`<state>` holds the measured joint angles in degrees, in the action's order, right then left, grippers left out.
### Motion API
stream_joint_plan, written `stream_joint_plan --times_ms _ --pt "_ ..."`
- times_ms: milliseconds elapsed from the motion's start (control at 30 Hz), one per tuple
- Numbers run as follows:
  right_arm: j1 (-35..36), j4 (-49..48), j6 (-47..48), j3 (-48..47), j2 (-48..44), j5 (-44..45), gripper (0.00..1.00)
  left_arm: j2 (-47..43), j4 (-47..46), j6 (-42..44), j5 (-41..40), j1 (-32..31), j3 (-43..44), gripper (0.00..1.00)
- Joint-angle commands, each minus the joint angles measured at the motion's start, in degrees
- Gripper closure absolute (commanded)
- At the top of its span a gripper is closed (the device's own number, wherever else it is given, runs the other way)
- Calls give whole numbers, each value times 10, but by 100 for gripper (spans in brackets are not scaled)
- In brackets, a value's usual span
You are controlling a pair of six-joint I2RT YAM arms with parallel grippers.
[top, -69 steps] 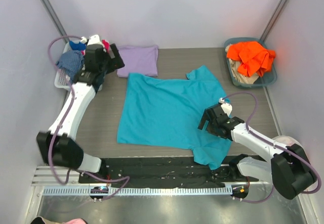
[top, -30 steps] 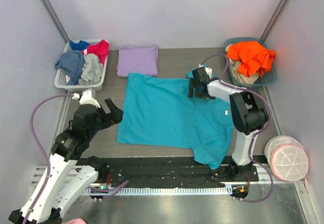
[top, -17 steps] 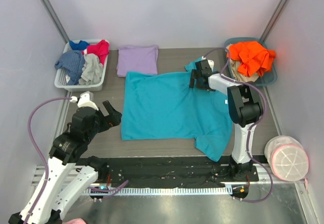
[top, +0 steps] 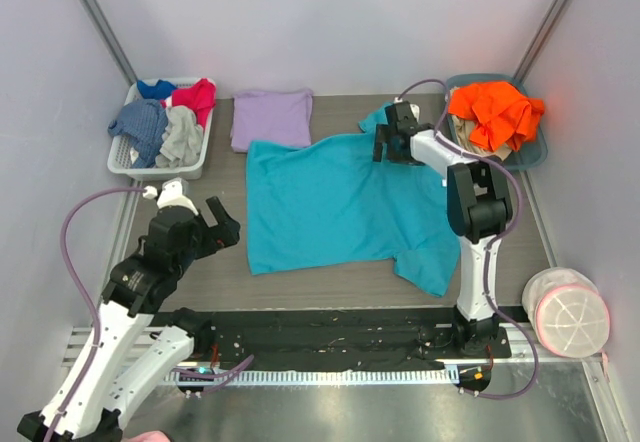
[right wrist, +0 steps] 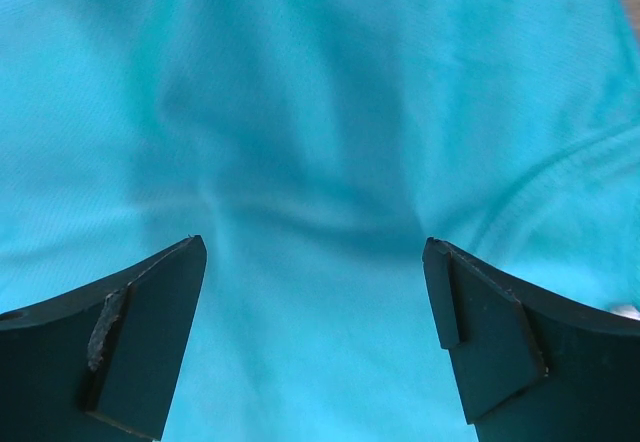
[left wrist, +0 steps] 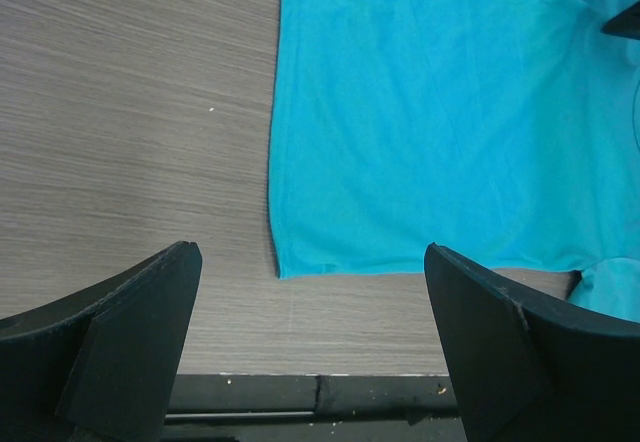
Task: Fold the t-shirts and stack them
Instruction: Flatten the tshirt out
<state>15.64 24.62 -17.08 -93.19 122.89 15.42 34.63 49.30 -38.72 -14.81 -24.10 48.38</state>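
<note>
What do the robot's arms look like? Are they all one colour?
No. The left arm and the right arm both have white links with chunky black joints. A thin purple cable loops along each. The jaws at the ends are black, flat and wedge-shaped, with no markings I can see.

We see white shells on the left arm (top: 100, 342) and right arm (top: 476, 262), black joints, and a purple cable (top: 66, 232) looping off each. Left hand (top: 225, 230) and right hand (top: 380, 149) are black, with broad wedge-shaped fingers (left wrist: 130, 347) in the wrist views.
</note>
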Motion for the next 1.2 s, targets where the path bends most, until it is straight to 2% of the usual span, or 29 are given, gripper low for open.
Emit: stream_joint_plan --times_ms 0,100,233,333,467,567,633,700,833,967,1167 --pt "0 36 5 -11 -141 0 0 28 -55 6 -10 -1 -6 0" --pt "1 49 -4 37 -223 -21 0 48 -100 -6 28 -2 -25 0" --pt "8 75 -69 153 -315 -50 0 71 -136 -40 75 -1 -55 0" --pt "37 68 -109 261 -401 -22 0 62 -144 -50 80 -1 -81 0" --pt "83 90 -212 374 -490 6 0 43 -145 -53 72 -2 -119 0" --pt "131 119 -275 452 -574 68 0 40 -155 -65 87 -2 -136 0" --pt "161 155 -357 498 -637 115 0 41 -162 -68 96 -3 -140 0" --pt "181 210 -439 516 -665 150 0 41 -164 -66 96 -7 -144 0" --pt "208 280 -527 539 -698 217 0 35 -163 -58 96 -8 -145 0" --pt "212 334 -577 540 -715 244 0 43 -167 -54 103 -8 -144 0" --pt "212 307 -587 582 -712 206 0 57 -184 -49 107 -7 -152 0"
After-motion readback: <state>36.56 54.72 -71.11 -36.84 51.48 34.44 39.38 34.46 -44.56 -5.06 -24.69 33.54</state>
